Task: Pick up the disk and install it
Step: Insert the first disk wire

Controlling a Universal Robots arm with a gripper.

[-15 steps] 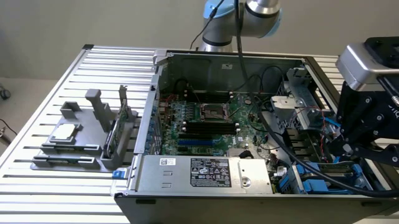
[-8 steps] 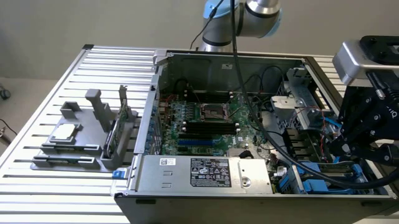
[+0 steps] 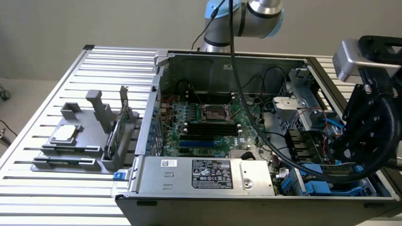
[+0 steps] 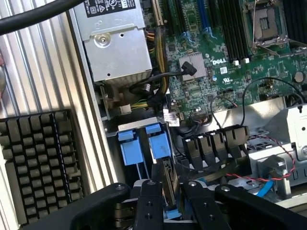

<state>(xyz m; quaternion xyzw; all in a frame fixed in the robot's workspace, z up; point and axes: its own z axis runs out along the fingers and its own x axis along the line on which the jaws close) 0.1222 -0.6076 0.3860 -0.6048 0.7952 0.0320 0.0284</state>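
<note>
Matt black gripper (image 4: pixel 170 186), ribbed bare metal table (image 4: pixel 33 72)

The gripper (image 3: pixel 344 160) hangs over the open computer case's (image 3: pixel 213 117) blue drive bay (image 3: pixel 326 182).

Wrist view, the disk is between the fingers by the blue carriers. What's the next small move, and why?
Probably ease the disk straight down. It stands edge-on in the gripper, right beside the blue carriers, with black connectors close alongside, so a slow, straight descent seems safest.
</note>
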